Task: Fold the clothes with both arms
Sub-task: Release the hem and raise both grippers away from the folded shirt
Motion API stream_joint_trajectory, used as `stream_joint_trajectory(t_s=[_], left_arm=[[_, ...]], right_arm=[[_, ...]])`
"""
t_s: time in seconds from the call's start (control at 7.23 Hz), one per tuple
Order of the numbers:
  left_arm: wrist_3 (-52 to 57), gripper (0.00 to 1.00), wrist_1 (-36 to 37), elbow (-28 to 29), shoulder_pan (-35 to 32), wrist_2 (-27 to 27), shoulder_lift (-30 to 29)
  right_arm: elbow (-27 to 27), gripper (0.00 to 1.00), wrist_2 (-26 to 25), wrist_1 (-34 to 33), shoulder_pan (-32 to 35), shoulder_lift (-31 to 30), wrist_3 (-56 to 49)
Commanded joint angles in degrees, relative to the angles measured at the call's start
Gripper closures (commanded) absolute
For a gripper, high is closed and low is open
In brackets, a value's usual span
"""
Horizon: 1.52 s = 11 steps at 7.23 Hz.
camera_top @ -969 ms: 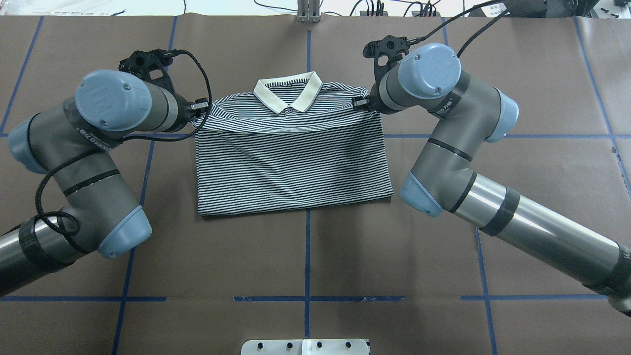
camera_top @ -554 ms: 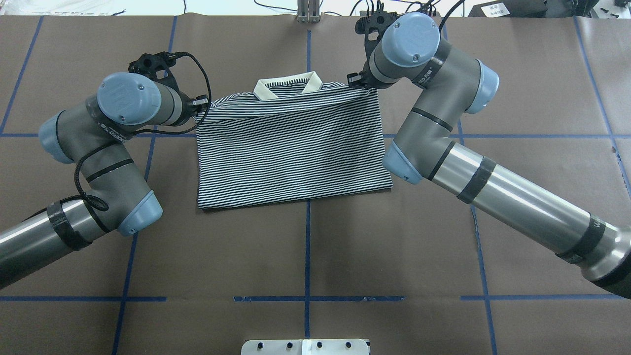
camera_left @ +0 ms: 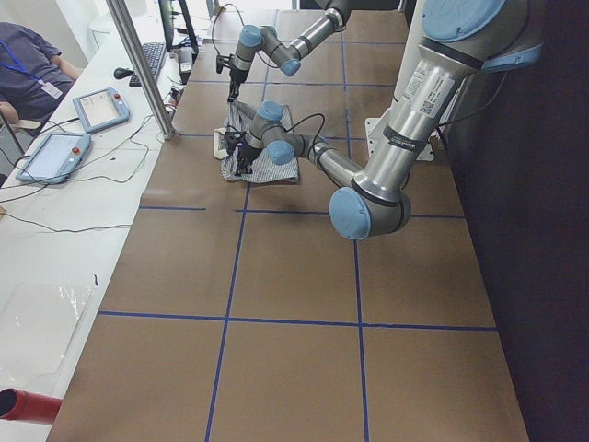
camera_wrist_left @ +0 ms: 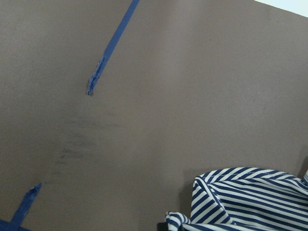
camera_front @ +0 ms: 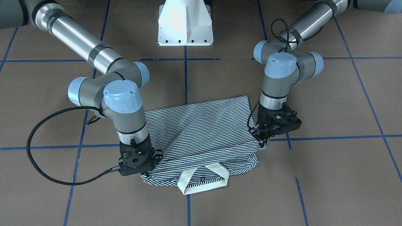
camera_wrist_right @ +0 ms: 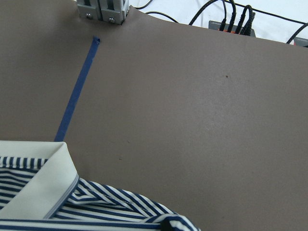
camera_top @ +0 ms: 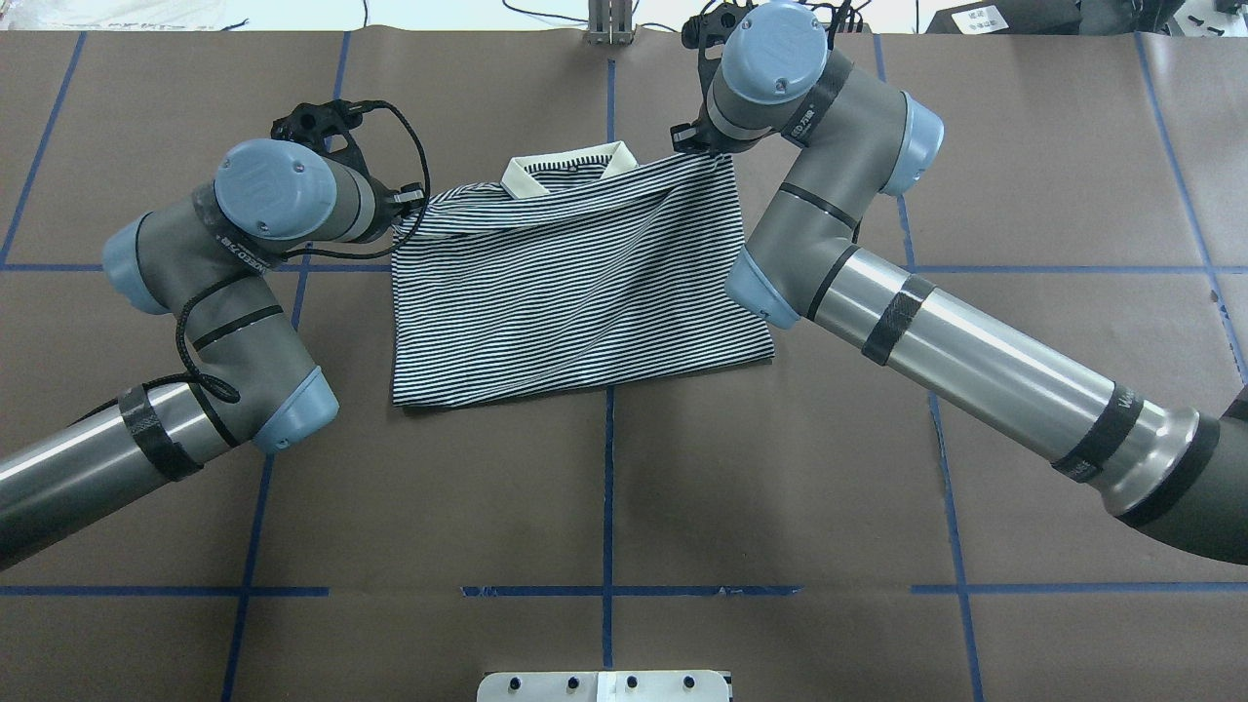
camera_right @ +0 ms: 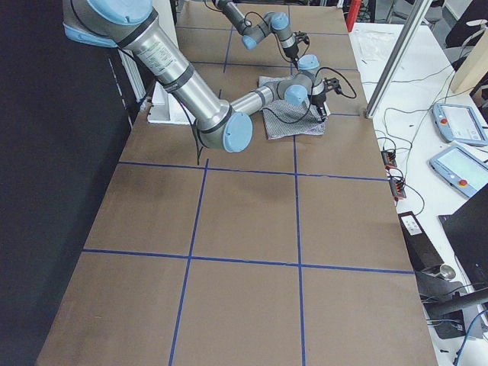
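- And here's the navy-and-white striped polo shirt (camera_top: 575, 292), in the middle of the brown paper-covered table (camera_top: 780, 487), straddling one of the blue tape lines (camera_top: 606, 487) that grid the surface.
- Its near edge lies flat on the paper on the robot's side. The far edge is drawn up taut between the 2 grippers.
- The plain cream collar (camera_top: 570, 171) sits at the shirt's far end, between the grippers. In the overhead view the stretched striped cloth half covers it.
- The silver-grey left arm (camera_top: 244, 263) comes in bent at the elbow. Its black 2-finger left gripper (camera_top: 408, 200) is clenched on the shoulder corner on its own side, and the stripes pucker where it bites.
- The left wrist view gives a broad stretch of folded striped cloth in the lower right corner, with bare brown paper above it. The fingers don't show there.
- The silver-grey right arm (camera_top: 975, 380) reaches long across the table. Its black 2-finger right gripper (camera_top: 685, 146) is pinched onto the other shoulder corner, just beside the collar's end.
- The right gripper is farther out from the robot than the left one, so the held edge runs at a slant.
- The right wrist view has the cream collar and a fold of stripes low in its corner, with cables and a metal bracket beyond the paper's far edge.
- From the front, the white pedestal base (camera_front: 185, 22) stands between the 2 arms, well apart from the shirt.
- Off the table's far side, a seated person (camera_left: 32, 69) shows beside 2 tablet-like pendants.
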Motion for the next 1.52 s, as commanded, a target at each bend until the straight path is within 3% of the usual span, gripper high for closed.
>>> stream_joint_trajectory(t_s=[0.0,0.14,1.38], left_arm=[[-0.06,1.00,-0.11,1.18,-0.95,0.00,-0.94],[-0.14,1.00,-0.20,3.88,-1.22,0.00,-2.34],[1.17,1.00,-0.29,5.14,-2.01,-0.18,-4.11]], right_arm=[[-1.64,1.00,0.08,0.33,0.03,0.35,-0.05],[-1.81,1.00,0.00,0.33,0.03,0.27,-0.48],[-2.78,1.00,0.08,2.09,0.03,0.44,-0.75]])
